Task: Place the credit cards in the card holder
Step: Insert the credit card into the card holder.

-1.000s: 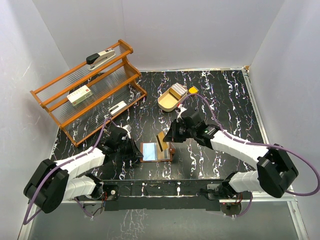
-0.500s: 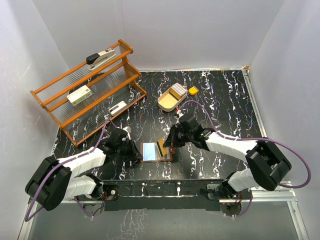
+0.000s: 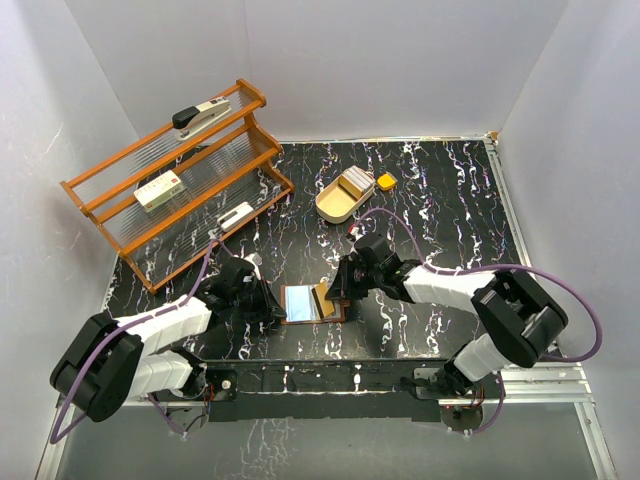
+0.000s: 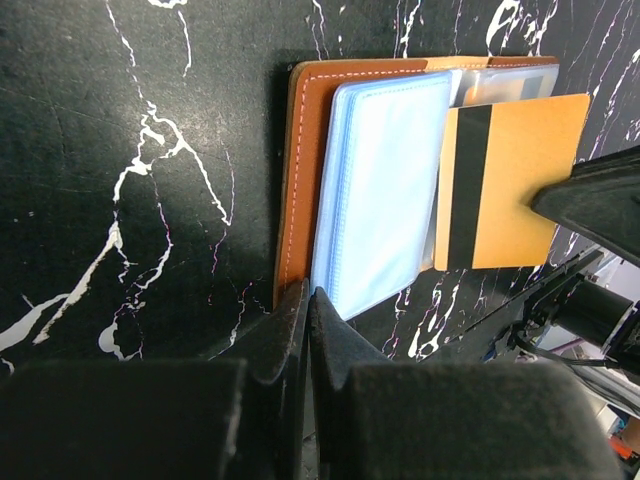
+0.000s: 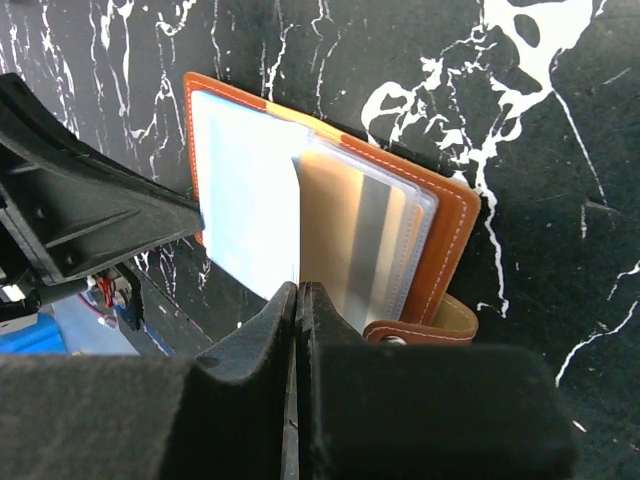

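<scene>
Black white-veined table, walled white bay. The brown leather bifold card holder lies open and flat near the front edge, between the two arms.

Right gripper: jaws clamped on the outer edge of a tan credit card with a dark stripe. The card extends from those jaws toward the holder's middle and lies over the half nearest the right arm.

Key relation: the card's stripe and long side run at an angle to the holder's stitched outer edge, so it is skewed rather than squared up. Its leading edge sits right at the pale blue clear sleeves. Can't tell whether it has actually entered a pocket or is only lying on top. The right wrist view shows it nearly edge-on.

Left gripper: jaws fully closed, holding nothing that I can see, tips touching the holder's edge on the side opposite the card. It looks like a brace.

My read of the next move: push the card along the line from the right jaws toward the fold, with the left gripper stopping the holder from sliding. The risk is the sleeve buckling.

More credit cards sit in a tan oval wooden tray, well apart, farther back.
</scene>
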{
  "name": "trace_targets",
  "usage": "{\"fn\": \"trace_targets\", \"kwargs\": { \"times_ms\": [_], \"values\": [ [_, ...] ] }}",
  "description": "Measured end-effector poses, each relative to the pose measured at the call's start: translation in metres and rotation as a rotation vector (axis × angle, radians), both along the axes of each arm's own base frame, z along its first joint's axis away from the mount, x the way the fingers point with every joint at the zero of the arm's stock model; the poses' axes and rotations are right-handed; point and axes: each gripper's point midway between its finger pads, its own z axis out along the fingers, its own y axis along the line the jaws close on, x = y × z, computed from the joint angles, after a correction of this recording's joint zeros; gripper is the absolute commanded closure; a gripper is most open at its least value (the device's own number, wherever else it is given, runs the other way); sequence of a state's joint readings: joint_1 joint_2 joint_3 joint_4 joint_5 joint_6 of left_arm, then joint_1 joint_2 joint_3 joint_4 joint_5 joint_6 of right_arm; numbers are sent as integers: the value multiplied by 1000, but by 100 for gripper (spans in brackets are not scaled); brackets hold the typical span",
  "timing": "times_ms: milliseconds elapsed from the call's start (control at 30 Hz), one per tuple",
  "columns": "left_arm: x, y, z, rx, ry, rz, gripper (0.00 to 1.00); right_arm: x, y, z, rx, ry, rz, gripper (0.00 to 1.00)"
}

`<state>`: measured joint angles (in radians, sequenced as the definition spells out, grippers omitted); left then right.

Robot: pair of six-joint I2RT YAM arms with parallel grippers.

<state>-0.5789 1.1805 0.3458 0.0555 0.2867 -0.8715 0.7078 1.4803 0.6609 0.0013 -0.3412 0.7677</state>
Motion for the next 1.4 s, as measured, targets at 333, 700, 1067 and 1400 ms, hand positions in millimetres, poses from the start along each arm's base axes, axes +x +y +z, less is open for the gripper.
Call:
{"fn": "trace_targets", "kwargs": {
  "times_ms": [333,700,1067,1400],
  "values": [
    [0,-1,0,-8,-1,0,100,1,6,-7,32,6,0,100],
    [0,0,-1,-2,-3,2,100,1,8,-13,44,9,12,99],
    [0,2,-2,7,-1,4,100,1,5,-24,18,10,43,97],
    [0,2,-1,12,-3,4,100,5,7,-23,8,1,62,97]
  ]
}}
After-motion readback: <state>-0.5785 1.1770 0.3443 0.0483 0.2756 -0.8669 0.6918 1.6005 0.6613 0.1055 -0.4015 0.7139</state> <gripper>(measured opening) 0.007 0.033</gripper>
